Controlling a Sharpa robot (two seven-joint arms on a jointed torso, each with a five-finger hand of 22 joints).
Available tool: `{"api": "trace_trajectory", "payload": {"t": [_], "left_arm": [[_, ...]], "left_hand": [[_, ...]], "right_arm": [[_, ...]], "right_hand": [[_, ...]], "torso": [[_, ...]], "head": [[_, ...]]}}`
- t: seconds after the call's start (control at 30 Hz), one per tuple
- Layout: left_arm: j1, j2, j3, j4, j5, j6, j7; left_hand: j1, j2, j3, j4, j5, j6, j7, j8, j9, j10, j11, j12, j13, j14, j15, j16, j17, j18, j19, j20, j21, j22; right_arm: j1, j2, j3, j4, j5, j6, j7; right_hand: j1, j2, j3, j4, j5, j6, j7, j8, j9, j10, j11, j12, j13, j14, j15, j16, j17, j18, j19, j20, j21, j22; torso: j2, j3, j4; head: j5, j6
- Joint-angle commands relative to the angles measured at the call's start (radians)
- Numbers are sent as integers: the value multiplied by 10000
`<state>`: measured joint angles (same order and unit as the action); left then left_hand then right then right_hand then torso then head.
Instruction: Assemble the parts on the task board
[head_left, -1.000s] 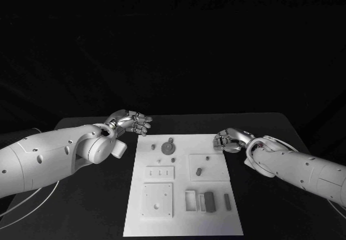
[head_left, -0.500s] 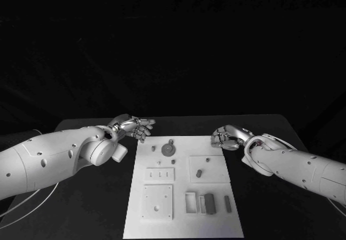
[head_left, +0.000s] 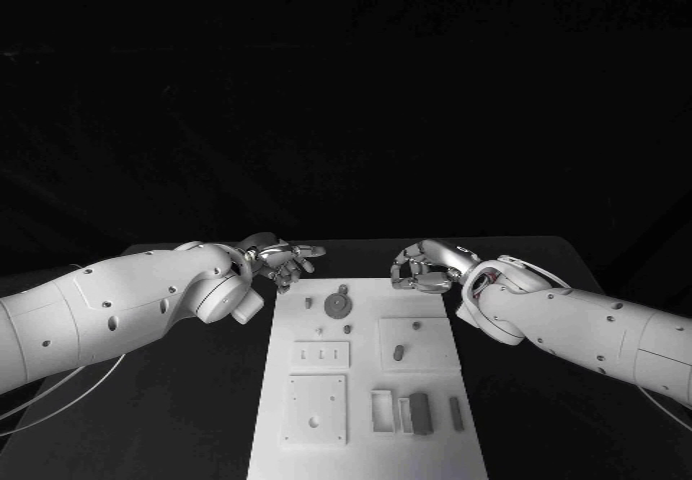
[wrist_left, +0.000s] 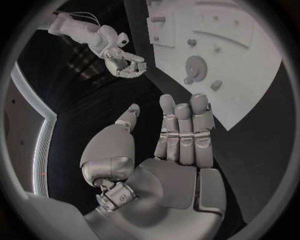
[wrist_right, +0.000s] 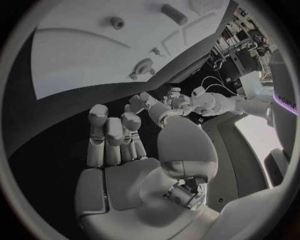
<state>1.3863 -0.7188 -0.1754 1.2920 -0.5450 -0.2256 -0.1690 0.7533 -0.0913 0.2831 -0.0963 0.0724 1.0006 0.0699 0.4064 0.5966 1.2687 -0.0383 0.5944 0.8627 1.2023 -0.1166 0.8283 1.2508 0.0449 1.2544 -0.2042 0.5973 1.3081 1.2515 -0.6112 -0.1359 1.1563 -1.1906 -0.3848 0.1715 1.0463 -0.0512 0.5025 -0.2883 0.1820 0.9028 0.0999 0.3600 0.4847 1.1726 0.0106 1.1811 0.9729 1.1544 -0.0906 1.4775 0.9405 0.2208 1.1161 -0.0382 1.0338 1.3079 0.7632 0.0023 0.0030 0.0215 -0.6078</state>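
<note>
The white task board (head_left: 433, 375) lies in the middle of the black table. On it are small grey parts: a round disc (head_left: 339, 304) near the far end, a short peg (head_left: 398, 352) on a raised flat plate, and a dark block (head_left: 420, 409) with a thin bar (head_left: 456, 412) near the front. My left hand (head_left: 283, 262) hovers at the board's far left corner, fingers bent and close together, palm bare (wrist_left: 178, 150). My right hand (head_left: 420, 270) hangs over the far right corner, fingers loosely bent, holding nothing (wrist_right: 119, 145). The left wrist view also shows the right hand (wrist_left: 127, 63) and the disc (wrist_left: 197, 65).
A raised plate with three slots (head_left: 320, 350) and a square plate with a hole (head_left: 315, 405) sit on the board's left half. An open rectangular frame (head_left: 382, 408) stands beside the dark block. Bare black table (head_left: 173, 400) flanks the board on both sides.
Both hands have drawn inward toward the board's far end. The right hand moved left, over the far right corner. The parts on the board have not moved.
</note>
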Motion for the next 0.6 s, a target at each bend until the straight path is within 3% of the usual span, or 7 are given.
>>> {"api": "trace_trajectory", "payload": {"t": [0.03, 0.3, 0.4, 0.6], "left_arm": [[75, 105, -7, 94, -626, 184, -803], [100, 376, -61, 204, -1409, 396, -830], [99, 402, -222, 338, -1552, 473, -890], [97, 445, -307, 566, -1708, 375, -1058]], "left_hand": [[145, -12, -44, 9, -18, 98, -16, -58, 117, -98, -32, 201, 116, -43, -75, 264, -90, 651, 13, -95, 152, 243], [125, -239, -150, 139, -105, 274, -73, -140, 257, -137, -81, 374, 147, -152, -117, 596, -298, 633, -47, -160, 319, 230], [126, -219, -175, 263, -142, 423, -120, -161, 309, -98, -127, 411, 116, -167, -148, 733, -404, 629, -70, -185, 373, 225], [351, -137, -369, 463, -140, 897, -304, -142, 524, 200, -309, 666, 142, -44, -304, 1259, -597, 648, 116, -317, 719, 242]], "right_arm": [[65, 186, 1, 293, -215, 743, -796], [63, 953, 1, 336, -273, 1139, -1178], [35, 1155, 1, 335, -321, 1119, -1280], [-44, 1336, 2, 406, -354, 1064, -1454]], "right_hand": [[-105, 12, 12, 21, -62, 233, 197, -15, -8, 70, -27, 16, -12, 18, -32, 54, -14, 410, 54, -43, 35, 133], [-236, -18, -5, 49, -79, 253, 194, -29, 14, 78, -29, -3, -21, 21, -34, 38, -33, 410, 67, -52, 8, 111], [-243, 0, 8, 45, -64, 266, 189, -27, 23, 79, -34, -6, -21, 23, -37, 37, -37, 410, 72, -56, 3, 106], [-279, -11, 9, 38, -44, 297, 179, -21, 42, 82, -45, -8, -20, 34, -48, 38, -42, 410, 90, -65, -3, 99]], "torso": [[-162, -15, -51], [-380, -81, -62], [-428, -106, -27], [-479, -132, -28]], "head": [[60, -2], [28, 40], [9, -3], [5, -31]]}}
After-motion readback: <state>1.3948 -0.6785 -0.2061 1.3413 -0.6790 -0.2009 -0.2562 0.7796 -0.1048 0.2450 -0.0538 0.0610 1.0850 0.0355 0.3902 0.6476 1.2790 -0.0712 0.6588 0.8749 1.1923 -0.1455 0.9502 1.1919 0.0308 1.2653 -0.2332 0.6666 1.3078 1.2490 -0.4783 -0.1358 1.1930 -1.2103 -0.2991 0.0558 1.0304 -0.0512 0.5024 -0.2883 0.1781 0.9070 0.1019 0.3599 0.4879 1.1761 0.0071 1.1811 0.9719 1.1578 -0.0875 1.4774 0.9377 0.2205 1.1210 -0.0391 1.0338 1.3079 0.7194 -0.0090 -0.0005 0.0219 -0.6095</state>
